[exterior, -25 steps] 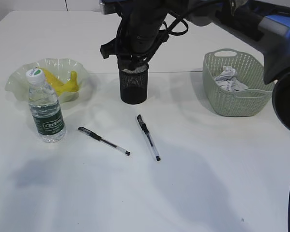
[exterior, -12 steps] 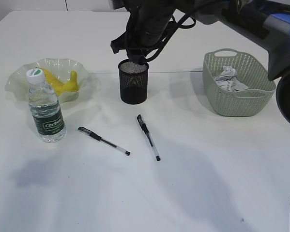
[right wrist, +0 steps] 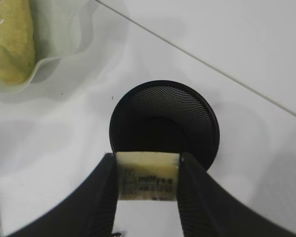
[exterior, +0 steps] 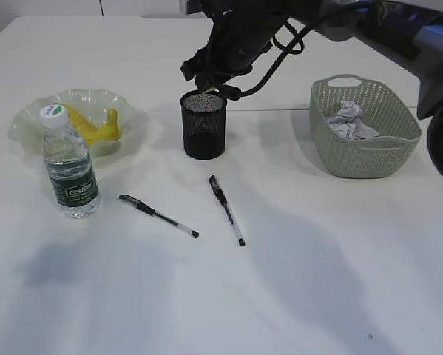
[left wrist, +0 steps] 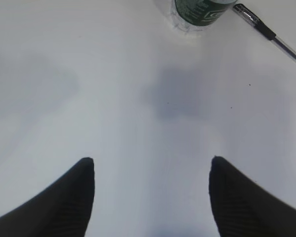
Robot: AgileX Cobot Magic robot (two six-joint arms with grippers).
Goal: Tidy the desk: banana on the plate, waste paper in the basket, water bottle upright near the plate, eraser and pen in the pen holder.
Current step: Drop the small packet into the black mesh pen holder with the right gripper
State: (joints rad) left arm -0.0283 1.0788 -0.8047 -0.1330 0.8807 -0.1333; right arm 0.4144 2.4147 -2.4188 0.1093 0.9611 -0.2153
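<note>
My right gripper [right wrist: 148, 175] is shut on a cream eraser [right wrist: 148, 177] and holds it just above the rim of the black mesh pen holder [right wrist: 165, 118]; in the exterior view the gripper [exterior: 210, 87] hangs over the holder [exterior: 204, 126]. Two pens lie on the table, one [exterior: 158, 215] left and one [exterior: 226, 209] right. The water bottle [exterior: 69, 164] stands upright by the glass plate [exterior: 29, 118], which holds the banana [exterior: 95, 127]. Crumpled paper [exterior: 350, 122] lies in the green basket [exterior: 362, 159]. My left gripper [left wrist: 151, 165] is open and empty over bare table.
The left wrist view shows the bottle's base [left wrist: 199, 12] and one pen [left wrist: 269, 34] at its top edge. A seam in the table [right wrist: 207, 64] runs behind the pen holder.
My right gripper has shifted a little over the pen holder, staying just above its rim, with the eraser in the jaws.
</note>
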